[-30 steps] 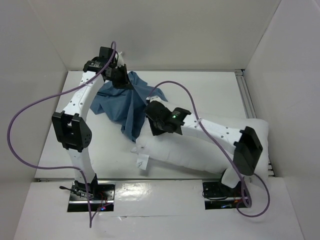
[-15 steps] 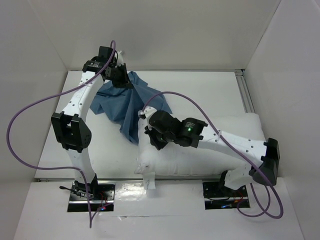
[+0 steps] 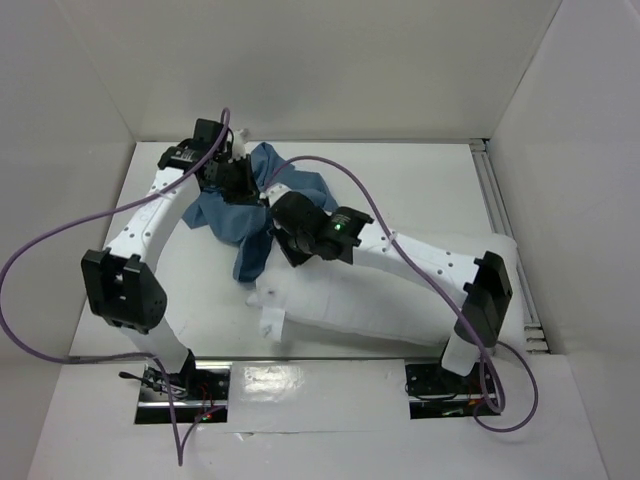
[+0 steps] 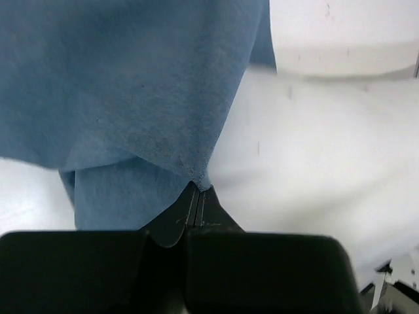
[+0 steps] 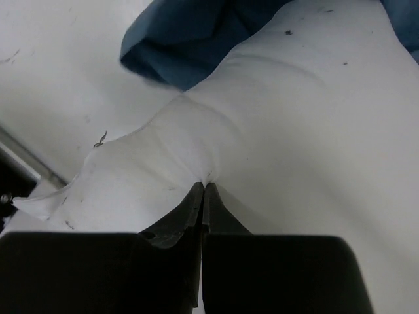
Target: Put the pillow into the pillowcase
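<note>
The white pillow (image 3: pixel 380 300) lies across the near right of the table, its left end beside the blue cloth. The blue pillowcase (image 3: pixel 255 210) hangs crumpled at the back centre. My left gripper (image 3: pixel 238 180) is shut on an edge of the pillowcase (image 4: pixel 131 85), holding it up; in the left wrist view its tips (image 4: pixel 198 190) pinch the hem. My right gripper (image 3: pixel 285 245) is shut on a pinch of pillow fabric (image 5: pixel 294 118) near the pillow's left end, its tips (image 5: pixel 204 186) puckering the cloth. A fold of the pillowcase (image 5: pixel 190 39) lies just beyond.
White walls enclose the table on three sides. A metal rail (image 3: pixel 495 190) runs along the right edge. Purple cables (image 3: pixel 40 240) loop off both arms. A small tag (image 3: pixel 268 325) sticks out at the pillow's near left corner.
My right gripper has pulled the pillow's left end left and back, up against the hanging pillowcase. My left gripper has shifted slightly toward the near side with the pillowcase in it.
</note>
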`<action>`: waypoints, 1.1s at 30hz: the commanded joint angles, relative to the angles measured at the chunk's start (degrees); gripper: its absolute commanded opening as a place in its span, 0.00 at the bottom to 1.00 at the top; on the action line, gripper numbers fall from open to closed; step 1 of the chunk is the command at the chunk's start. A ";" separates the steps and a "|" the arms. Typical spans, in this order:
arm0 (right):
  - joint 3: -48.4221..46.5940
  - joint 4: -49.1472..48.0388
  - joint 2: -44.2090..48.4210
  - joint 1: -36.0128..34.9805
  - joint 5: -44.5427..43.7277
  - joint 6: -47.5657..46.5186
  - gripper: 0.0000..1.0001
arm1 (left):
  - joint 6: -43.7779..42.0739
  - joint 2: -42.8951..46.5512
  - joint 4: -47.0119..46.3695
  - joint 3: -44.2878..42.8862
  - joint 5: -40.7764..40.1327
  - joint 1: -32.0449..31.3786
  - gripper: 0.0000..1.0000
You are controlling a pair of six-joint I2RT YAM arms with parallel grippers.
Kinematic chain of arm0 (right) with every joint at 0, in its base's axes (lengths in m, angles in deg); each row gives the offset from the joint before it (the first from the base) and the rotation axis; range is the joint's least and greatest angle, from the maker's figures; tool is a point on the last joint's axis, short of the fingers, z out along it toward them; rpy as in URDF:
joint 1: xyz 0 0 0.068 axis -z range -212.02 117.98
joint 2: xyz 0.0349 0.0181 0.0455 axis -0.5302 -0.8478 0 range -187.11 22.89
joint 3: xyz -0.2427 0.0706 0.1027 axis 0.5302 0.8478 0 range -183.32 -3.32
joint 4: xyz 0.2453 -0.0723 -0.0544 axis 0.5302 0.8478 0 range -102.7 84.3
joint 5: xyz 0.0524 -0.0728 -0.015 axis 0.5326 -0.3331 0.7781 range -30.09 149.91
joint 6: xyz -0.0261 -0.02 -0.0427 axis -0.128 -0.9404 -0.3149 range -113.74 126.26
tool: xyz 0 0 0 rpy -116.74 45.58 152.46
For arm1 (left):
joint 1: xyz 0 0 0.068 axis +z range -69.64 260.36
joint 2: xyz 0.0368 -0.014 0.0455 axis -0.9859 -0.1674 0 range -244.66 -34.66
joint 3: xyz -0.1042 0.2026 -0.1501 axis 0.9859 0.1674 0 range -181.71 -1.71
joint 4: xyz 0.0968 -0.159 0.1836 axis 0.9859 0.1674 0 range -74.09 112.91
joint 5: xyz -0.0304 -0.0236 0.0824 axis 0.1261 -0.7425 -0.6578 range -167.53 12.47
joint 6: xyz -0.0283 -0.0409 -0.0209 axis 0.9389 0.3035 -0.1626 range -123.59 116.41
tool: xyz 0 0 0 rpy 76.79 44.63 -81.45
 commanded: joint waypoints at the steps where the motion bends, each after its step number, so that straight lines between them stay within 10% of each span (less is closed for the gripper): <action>1: -6.63 -3.52 -2.11 4.29 -4.81 -1.99 0.00 | -0.89 8.59 -1.47 3.31 0.20 -1.17 0.00; 18: -1.89 -2.99 5.62 7.91 -19.66 10.06 0.00 | -3.26 10.71 1.51 6.13 1.00 -3.45 0.00; 33: -5.06 -6.60 -7.82 14.58 -20.63 10.93 0.00 | -5.54 11.76 6.17 0.95 1.61 -4.51 0.00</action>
